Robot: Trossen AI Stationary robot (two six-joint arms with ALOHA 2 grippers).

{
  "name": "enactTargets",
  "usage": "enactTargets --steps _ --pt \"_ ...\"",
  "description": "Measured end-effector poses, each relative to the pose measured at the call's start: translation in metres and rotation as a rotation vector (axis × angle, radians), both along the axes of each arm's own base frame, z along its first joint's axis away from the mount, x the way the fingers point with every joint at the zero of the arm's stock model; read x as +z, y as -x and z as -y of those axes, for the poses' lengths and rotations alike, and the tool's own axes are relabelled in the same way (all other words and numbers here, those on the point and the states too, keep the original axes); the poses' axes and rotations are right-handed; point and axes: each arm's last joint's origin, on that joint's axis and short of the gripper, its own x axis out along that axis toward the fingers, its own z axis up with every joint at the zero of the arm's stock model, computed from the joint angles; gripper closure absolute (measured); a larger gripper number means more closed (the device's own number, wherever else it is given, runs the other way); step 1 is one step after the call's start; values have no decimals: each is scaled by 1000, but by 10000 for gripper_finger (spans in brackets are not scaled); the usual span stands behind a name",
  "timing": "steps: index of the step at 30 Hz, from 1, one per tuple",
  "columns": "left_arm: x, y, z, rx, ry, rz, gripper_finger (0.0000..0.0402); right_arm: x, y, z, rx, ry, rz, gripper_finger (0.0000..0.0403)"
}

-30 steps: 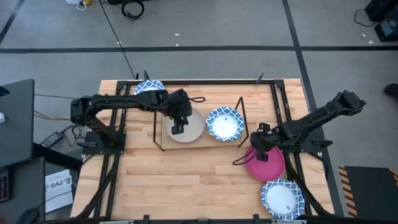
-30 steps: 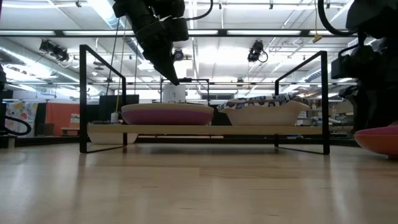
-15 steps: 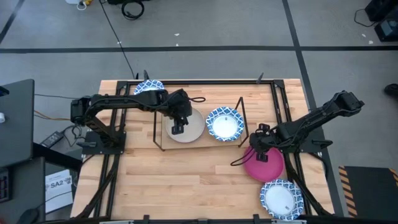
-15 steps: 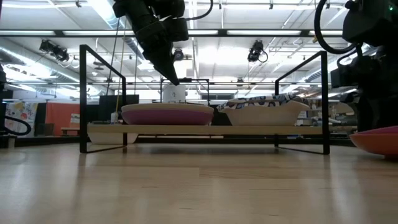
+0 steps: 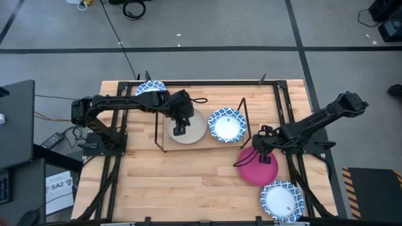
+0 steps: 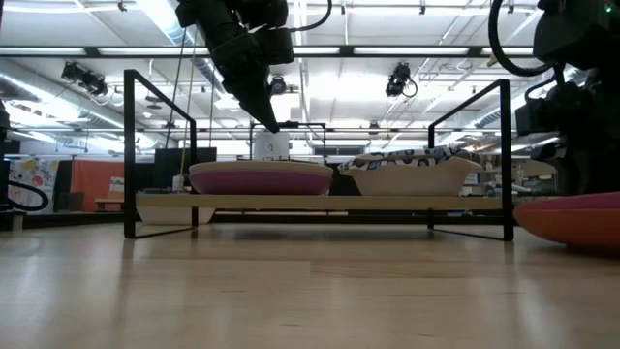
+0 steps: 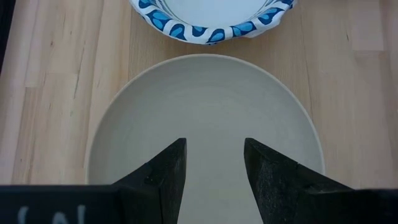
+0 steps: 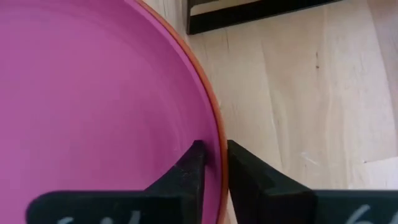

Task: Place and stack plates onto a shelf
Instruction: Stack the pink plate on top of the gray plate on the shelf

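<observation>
The shelf (image 6: pixel 320 202) stands mid-table, its black rods (image 5: pixel 246 122) around two plates. A beige plate (image 5: pixel 193 130) (image 7: pixel 205 99) lies on it, on a purple one (image 6: pixel 262 180), beside a blue-and-white plate (image 5: pixel 227 124) (image 6: pixel 417 171). My left gripper (image 5: pixel 179 129) (image 7: pixel 214 146) hovers open above the beige plate. My right gripper (image 5: pixel 259 154) (image 8: pixel 211 149) is shut on a magenta plate (image 5: pixel 257 169) (image 6: pixel 573 215) right of the shelf. My right gripper holds the magenta plate by its orange-edged rim (image 8: pixel 216 127), on the plate's far side. One finger (image 8: pixel 189 171) is inside the dish and the other outside. The fingers come from above, slanting. The plate sits tilted, low over the table; whether it is clear, I cannot tell.
One more blue-and-white plate (image 5: pixel 151 88) lies at the far edge behind the left arm, and another (image 5: pixel 282 201) at the near right corner, just beyond the magenta plate. The table's black frame (image 5: pixel 286 113) runs along the right side. Bare wood (image 5: pixel 188 182) spreads across the near middle.
My right gripper has closed, hardly moving, and the magenta plate has slid toward the left and near edge, coming off the table's right frame. The left arm has kept still.
</observation>
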Motion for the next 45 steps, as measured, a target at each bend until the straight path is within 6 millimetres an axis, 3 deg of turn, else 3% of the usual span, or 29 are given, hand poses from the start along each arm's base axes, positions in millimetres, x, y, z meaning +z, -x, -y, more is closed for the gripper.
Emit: enactTargets --steps 10,24,32,45 --pt "1 -2 6 -25 -7 12 233 3 0 -3 12 -106 18 358" --pt "5 -13 44 -145 -17 80 233 4 -5 -6 6 -160 60 360" --pt "10 -20 65 -208 -27 166 233 6 -8 -7 -86 -210 97 367" --pt "20 -28 112 -342 -24 314 233 7 -11 -9 -127 -264 125 370"
